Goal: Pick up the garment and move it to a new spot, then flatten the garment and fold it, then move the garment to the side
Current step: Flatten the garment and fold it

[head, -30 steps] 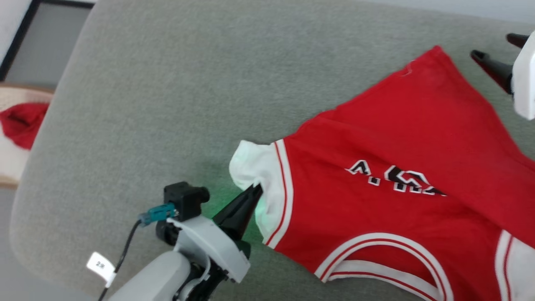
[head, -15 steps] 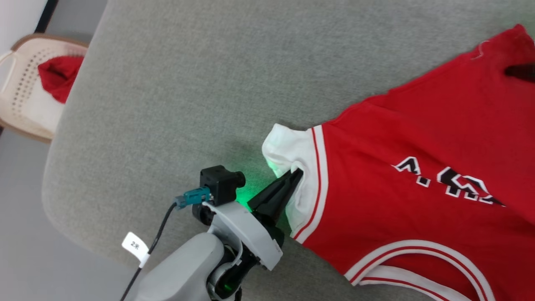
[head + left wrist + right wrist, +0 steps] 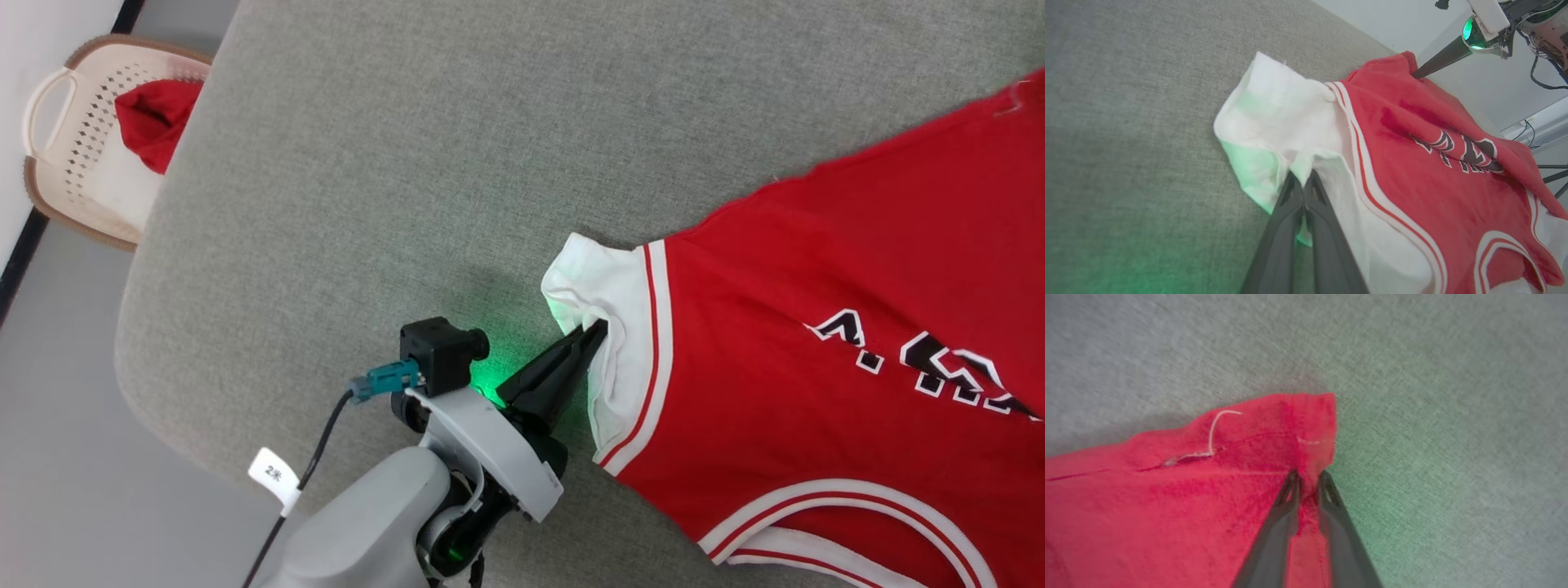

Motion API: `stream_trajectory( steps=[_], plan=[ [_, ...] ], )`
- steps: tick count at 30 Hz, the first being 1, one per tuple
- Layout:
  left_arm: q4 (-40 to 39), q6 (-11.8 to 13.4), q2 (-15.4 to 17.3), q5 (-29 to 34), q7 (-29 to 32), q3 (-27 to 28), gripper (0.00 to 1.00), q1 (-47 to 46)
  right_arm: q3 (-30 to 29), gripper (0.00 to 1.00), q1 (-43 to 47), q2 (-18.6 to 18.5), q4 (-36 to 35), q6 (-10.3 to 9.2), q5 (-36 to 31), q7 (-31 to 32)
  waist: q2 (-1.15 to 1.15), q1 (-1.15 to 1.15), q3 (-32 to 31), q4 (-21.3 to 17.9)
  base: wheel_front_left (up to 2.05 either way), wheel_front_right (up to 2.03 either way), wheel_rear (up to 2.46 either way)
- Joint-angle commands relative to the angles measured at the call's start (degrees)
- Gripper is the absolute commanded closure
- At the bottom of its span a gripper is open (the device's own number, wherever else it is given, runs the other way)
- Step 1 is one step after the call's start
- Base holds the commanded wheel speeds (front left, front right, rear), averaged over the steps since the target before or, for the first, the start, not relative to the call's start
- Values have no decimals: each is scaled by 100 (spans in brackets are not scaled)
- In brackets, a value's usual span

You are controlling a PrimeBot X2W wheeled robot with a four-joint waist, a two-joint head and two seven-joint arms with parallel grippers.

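Jersey [image 3: 816,269] lies spread on grey pad [image 3: 408,163], lettering up. Left gripper [image 3: 598,331]: jaws together, clamped on white sleeve [image 3: 600,282]. Right gripper [image 3: 1308,479]: jaws pinch red hem corner [image 3: 1312,420], cloth bunched between fingers. Basket [image 3: 49,106] far left.

Grey fabric pad [image 3: 392,147] across most of head view. Off its upper-left edge, on grey floor [image 3: 57,425], cream perforated basket [image 3: 86,147] holding red cloth [image 3: 155,118].
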Motion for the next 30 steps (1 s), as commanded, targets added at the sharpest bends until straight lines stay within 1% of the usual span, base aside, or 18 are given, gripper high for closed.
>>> stream_trajectory(
  steps=[1, 7, 12, 15, 19, 21, 24, 30],
  plan=[
    [118, 23, 48, -37, 10, -16, 100, 21, 46, 100, 347, 6, 240, -7, -74, 104, 0, 0, -11, -9, 0, 0, 0],
    [168, 18, 110, -69, -25, -21, 100, 5, -330, 100, 322, 149, 246, -7, -340, -137, 0, 0, -105, -97, 0, 0, 0],
    [173, 17, 201, -95, -32, 18, 100, -4, -570, 100, 382, 224, 126, -7, -435, -387, 0, 0, -215, -266, 0, 0, 0],
    [152, 17, 319, -110, -12, 38, 100, -27, -639, 100, 481, 264, -62, -7, -351, -548, 0, 0, -323, -399, 0, 0, 0],
    [36, 48, 556, -233, 192, 147, 100, -114, -717, 100, 643, 263, -347, -7, -156, -720, 0, 0, -499, -623, 0, 0, 0],
    [-78, 56, 730, -330, 415, 196, 100, -175, -745, 100, 714, 289, -475, -7, -76, -809, 0, 0, -614, -759, 0, 0, 0],
    [-269, 145, 1071, -436, 908, 254, 100, -366, -815, 100, 803, 352, -631, -7, 67, -925, 0, 0, -808, -950, 0, 0, 0],
    [-617, 369, 1782, -648, 2186, 350, 100, -1019, -968, 100, 826, 568, -845, -7, 288, -1283, 0, 0, -1214, -1307, 0, 0, 0]
  ],
)
